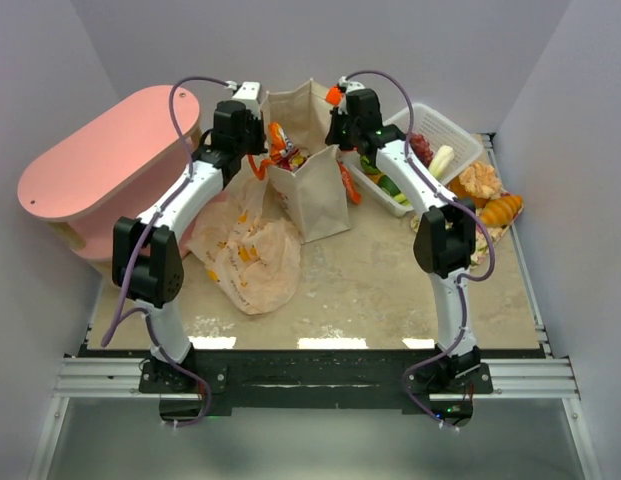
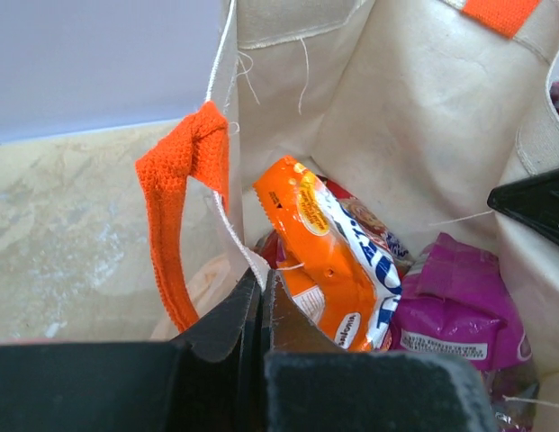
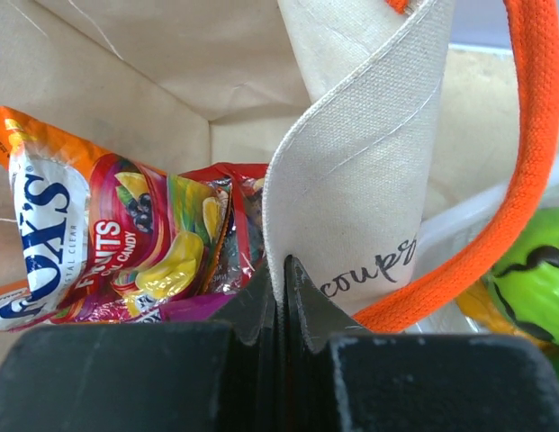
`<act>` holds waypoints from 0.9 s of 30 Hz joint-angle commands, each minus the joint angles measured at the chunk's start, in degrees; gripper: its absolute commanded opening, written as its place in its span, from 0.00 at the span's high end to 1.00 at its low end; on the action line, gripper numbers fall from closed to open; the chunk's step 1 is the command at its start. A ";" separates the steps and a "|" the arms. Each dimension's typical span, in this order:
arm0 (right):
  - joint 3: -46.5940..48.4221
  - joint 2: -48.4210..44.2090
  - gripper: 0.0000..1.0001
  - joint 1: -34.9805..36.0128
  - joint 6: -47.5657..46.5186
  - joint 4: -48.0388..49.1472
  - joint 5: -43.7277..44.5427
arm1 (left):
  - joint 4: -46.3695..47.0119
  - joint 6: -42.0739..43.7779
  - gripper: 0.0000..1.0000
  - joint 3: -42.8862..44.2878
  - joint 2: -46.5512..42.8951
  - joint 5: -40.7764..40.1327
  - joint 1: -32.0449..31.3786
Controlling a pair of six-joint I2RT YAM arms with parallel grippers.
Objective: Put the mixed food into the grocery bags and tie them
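The beige canvas tote (image 1: 315, 185) stands upright at the table's middle back. My left gripper (image 1: 254, 143) is shut on its left rim, shown pinched in the left wrist view (image 2: 262, 281) beside an orange handle (image 2: 175, 225). My right gripper (image 1: 341, 126) is shut on the right rim fold (image 3: 351, 180), next to the other orange handle (image 3: 524, 171). Inside the tote lie an orange packet (image 2: 329, 261), a purple packet (image 2: 459, 310) and a red candy packet (image 3: 144, 234). The peach plastic bag (image 1: 245, 248) lies flat to the tote's left.
A white slatted basket (image 1: 452, 128) at the back right holds grapes, a leek and green vegetables; a green round vegetable (image 3: 531, 270) shows there. Golden bread (image 1: 500, 210) lies at the right edge. A pink side table (image 1: 105, 160) stands at the left.
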 commanded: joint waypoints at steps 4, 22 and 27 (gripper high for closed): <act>12.36 8.45 1.00 0.53 -2.64 3.57 -1.32 | 7.38 1.36 1.00 9.50 6.19 -3.43 2.58; -5.72 -18.67 0.11 4.47 -8.53 5.50 -1.76 | 3.95 4.09 0.02 2.06 -8.29 2.11 -1.02; -20.66 -36.14 0.02 8.96 -7.14 7.96 5.26 | 5.09 1.62 0.00 -8.41 -21.54 -0.34 -1.11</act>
